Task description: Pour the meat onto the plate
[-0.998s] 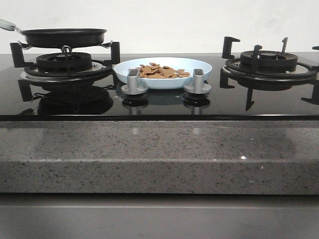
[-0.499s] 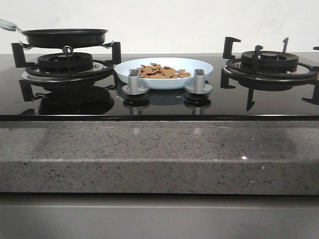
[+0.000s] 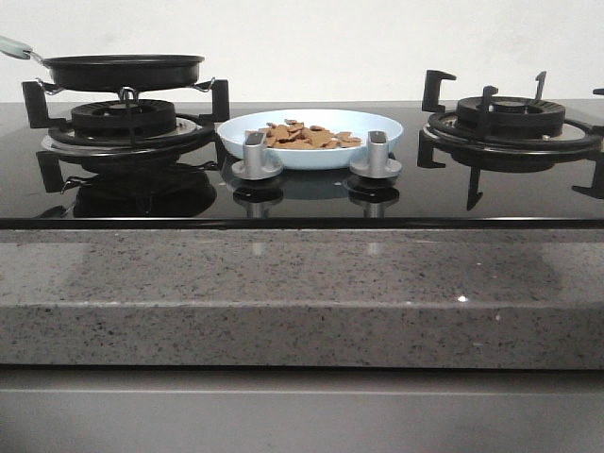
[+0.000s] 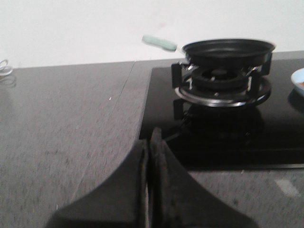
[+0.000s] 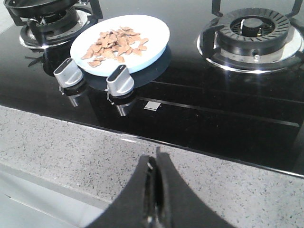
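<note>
The plate (image 3: 310, 138) sits on the black glass cooktop (image 3: 302, 193) midway between the two burners, just behind the pair of silver stove knobs, the left knob (image 3: 254, 156) and the right knob (image 3: 376, 154). The meat (image 3: 304, 135) lies heaped in the plate, spread across its middle and toward its left side, with bare pale-blue rim showing around it. The black frying pan (image 3: 123, 70) rests on the left burner (image 3: 125, 121), its pale green handle (image 3: 13, 46) pointing off to the far left; from the left wrist view the inside of the pan looks dark and bare, though its floor is only partly visible. The right burner (image 3: 510, 118) carries nothing on its grate. In front of the cooktop runs the speckled grey stone desk (image 3: 302, 293). Neither arm shows in the front view. The left end effector (image 4: 150, 156) hangs over the desk to the left of the cooktop, its fingers pressed together with nothing between them. The right end effector (image 5: 154, 183) hangs over the near edge of the desk in front of the knobs, its fingers likewise closed tight and holding nothing, well apart from the plate.
</note>
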